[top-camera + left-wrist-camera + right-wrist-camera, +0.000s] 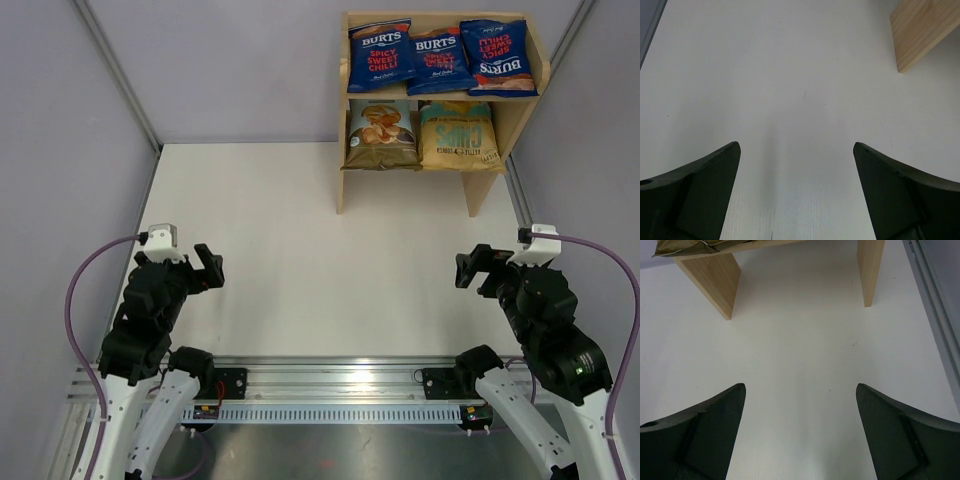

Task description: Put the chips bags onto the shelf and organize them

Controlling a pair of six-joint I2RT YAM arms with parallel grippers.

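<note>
The wooden shelf [529, 105] stands at the far right of the table. Three dark blue BURTS bags [436, 58] lean side by side on its upper tier. The pale blue bag with brown base [381, 133] and the golden-yellow bag [458, 136] stand on the lower tier. My left gripper [208, 267] is open and empty at the near left. My right gripper [474, 267] is open and empty at the near right. In the right wrist view the shelf's side panels [715, 282] and a bag's lower edge [685, 247] show at the top. A shelf panel corner [922, 32] shows in the left wrist view.
Grey walls [60, 150] close in the white table [300, 250] on the left, back and right. A metal rail [340, 385] with the arm bases runs along the near edge. A grey frame strip [935, 305] borders the table on the right.
</note>
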